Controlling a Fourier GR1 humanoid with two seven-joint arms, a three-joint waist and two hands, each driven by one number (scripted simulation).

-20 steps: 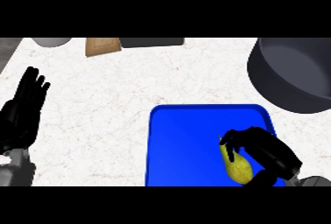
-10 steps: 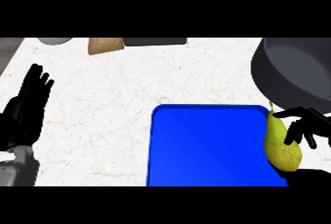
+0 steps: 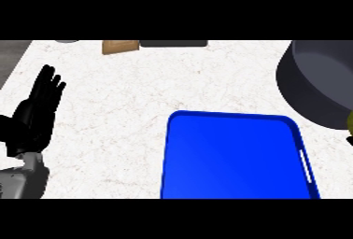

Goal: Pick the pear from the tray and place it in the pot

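My right hand, pear moved right since half second ago, now almost out of view. Counter (image 3: 138, 93) white. Tray (image 3: 234, 158) blue, bare. Pot (image 3: 324, 79) dark, top right. My left hand (image 3: 34, 116) at left edge, fingers straight, holding nothing. Pear (image 3: 349, 119): yellow sliver at right edge below pot. Right fingers: cannot tell.

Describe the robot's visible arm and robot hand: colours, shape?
Only the left one shows clearly: a black robot hand with slender fingers and a thumb, on a smooth grey forearm at the view's lower left. No cables or markings visible. The right robot hand is out of view but for a black tip at the right edge.
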